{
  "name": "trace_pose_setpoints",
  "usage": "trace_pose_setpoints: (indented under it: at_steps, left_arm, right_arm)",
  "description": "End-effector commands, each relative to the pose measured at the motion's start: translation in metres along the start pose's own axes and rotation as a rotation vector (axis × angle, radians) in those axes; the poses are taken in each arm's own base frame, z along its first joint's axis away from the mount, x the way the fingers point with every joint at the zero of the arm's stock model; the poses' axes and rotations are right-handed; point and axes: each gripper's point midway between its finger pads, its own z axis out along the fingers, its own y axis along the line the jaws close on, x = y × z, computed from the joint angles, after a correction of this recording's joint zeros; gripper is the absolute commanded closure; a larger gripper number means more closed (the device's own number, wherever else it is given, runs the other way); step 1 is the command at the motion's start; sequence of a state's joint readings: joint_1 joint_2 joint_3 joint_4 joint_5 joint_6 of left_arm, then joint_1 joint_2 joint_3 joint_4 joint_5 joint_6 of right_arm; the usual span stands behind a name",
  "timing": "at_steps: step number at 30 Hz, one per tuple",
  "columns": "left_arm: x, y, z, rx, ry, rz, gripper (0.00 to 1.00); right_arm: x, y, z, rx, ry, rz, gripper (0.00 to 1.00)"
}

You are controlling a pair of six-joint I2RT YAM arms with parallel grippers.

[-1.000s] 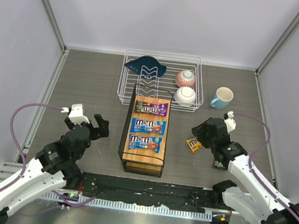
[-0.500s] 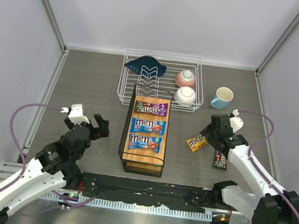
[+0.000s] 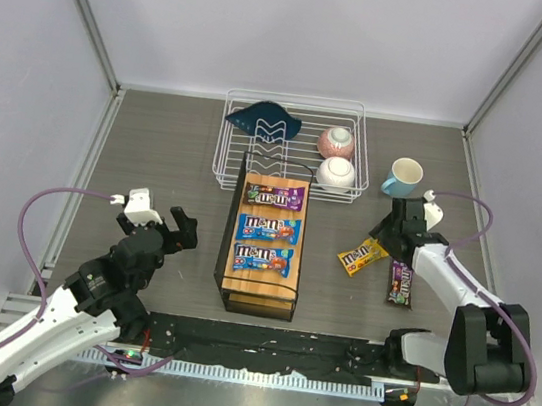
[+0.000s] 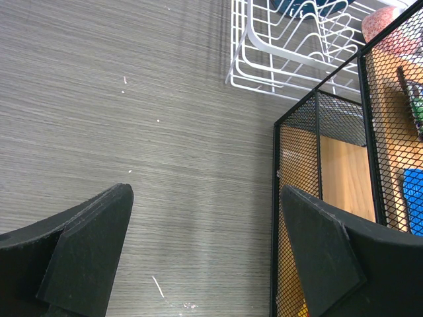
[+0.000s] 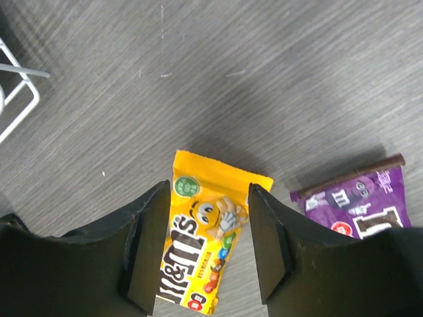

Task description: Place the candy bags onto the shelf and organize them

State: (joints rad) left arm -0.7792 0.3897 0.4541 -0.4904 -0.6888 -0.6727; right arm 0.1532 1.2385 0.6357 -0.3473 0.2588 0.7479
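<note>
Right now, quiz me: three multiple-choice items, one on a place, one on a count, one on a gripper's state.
1. The yellow bag lies: A on the shelf; B on the table, right of the shelf; C beneath the shelf.
2. Candy bags on the shelf: A three; B two; C five.
3. The right gripper is: A shut on the yellow bag; B shut, empty; C open by the yellow bag.
B: bare tabletop under it. A: one purple, two blue. C: fingers apart in the wrist view.
</note>
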Motion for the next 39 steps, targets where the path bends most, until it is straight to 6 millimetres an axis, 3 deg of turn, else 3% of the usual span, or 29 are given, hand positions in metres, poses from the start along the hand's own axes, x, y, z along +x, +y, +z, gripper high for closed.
trace_pose_setpoints:
  at_steps: [1, 7, 21, 31, 39]
  left_arm:
    - [-0.006, -0.002, 0.001, -0.001, -0.025, -0.012, 0.0]
    - [-0.006, -0.002, 0.001, -0.001, -0.023, -0.011, 0.0]
    - [-0.006, -0.002, 0.001, -0.004, -0.023, -0.007, 0.0]
    - [-0.006, -0.002, 0.001, 0.001, -0.026, -0.012, 0.0]
    - [-0.006, -0.003, 0.0, 0.005, -0.023, -0.013, 0.0]
  right_arm:
    - [-0.032, 0.03, 0.0, -0.105, -0.078, -0.016, 0.44]
    - [-0.034, 0.035, 0.01, -0.09, -0.055, -0.062, 0.43]
    - [-0.012, 0.023, 0.035, -0.003, 0.051, -0.117, 0.44]
    - [0.006, 0.014, 0.027, -0.022, 0.087, -0.114, 0.47]
    - [0.028, 0.007, 0.016, -0.066, 0.137, -0.092, 0.55]
